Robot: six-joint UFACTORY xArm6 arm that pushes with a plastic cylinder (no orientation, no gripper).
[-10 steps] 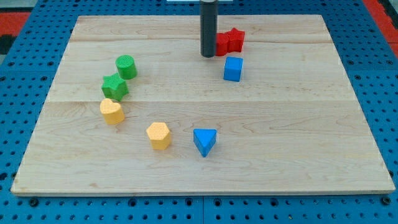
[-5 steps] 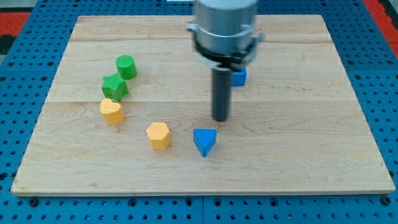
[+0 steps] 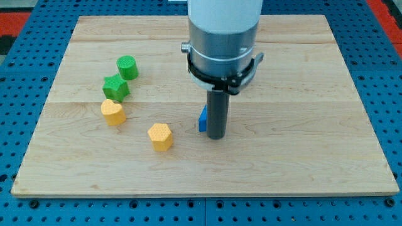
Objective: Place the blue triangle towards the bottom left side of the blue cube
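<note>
Pale wooden counter [image 3: 314, 125] on a blue pegboard carries the blocks. My tip [image 3: 216, 136] rests on the counter, touching the right side of the blue triangle [image 3: 202, 119], which shows only as a sliver at the rod's left, near the middle of the board. No pincer is fitted; the arm ends in a plain rod. The blue cube is not visible; the arm's body covers that area. Green cylinder [image 3: 127, 66] and green star [image 3: 116, 87] sit close together at the view's left. Yellow heart [image 3: 113, 112] lies just below them. Yellow hexagon [image 3: 160, 136] lies left of the triangle.
</note>
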